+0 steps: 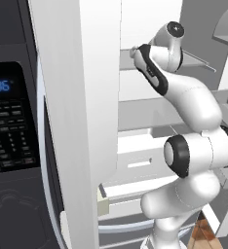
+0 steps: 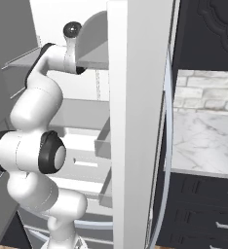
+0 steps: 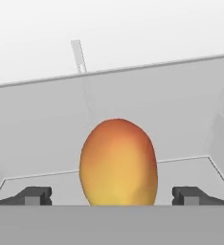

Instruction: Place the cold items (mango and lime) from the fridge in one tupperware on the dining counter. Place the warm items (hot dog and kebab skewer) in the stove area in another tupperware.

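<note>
Reaching into the fridge [image 1: 150, 104] with the claw [image 3: 112, 195] spread wide and pinching nothing, fingertips [image 3: 35, 195] flanking the mango [image 3: 118, 162] standing on the shelf [image 3: 47, 179] dead ahead, long axis upright, centred between them, contact not discernible.

Glossy white arm [image 1: 194, 104], black joints

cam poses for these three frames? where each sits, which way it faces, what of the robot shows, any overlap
Left base view: behind-left, facing the open white fridge; white arm lower right.
Right base view: behind-right, facing the same fridge; arm lower left.
Hand view: looks along the open gripper at the orange-yellow oval mango; dark fingertips at bottom.
Shared: both base views show arm, fridge shelves.
</note>
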Motion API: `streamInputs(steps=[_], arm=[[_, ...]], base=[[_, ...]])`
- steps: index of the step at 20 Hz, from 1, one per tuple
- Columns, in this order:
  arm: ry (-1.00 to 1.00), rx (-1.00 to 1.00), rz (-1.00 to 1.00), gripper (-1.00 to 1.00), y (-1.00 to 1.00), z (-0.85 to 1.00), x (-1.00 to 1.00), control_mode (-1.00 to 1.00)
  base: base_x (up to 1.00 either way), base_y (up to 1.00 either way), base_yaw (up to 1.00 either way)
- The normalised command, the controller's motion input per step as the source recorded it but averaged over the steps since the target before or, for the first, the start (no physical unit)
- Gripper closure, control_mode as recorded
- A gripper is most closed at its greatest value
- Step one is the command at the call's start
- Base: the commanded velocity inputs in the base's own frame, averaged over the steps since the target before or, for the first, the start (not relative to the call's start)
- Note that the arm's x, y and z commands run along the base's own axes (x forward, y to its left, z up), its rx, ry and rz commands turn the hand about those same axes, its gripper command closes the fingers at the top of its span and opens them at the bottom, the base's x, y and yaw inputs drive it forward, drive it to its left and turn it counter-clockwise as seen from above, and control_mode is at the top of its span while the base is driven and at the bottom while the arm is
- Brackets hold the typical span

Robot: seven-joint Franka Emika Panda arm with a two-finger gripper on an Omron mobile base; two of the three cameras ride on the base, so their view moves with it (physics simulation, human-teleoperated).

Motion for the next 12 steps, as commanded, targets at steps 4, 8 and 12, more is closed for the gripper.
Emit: streamInputs(steps=[4, 8, 12], arm=[[0.07, 0.00, 0.00, -1.00, -0.09, 0.00, 0.20, -1.00], [0.01, 0.00, 0.00, -1.00, -0.03, 0.00, 0.12, -1.00], [0.00, 0.00, 0.00, 1.00, 0.00, -0.05, 0.10, -1.00]], base=[[0.00, 0.00, 0.00], [0.00, 0.00, 0.00], [0.00, 0.00, 0.00]])
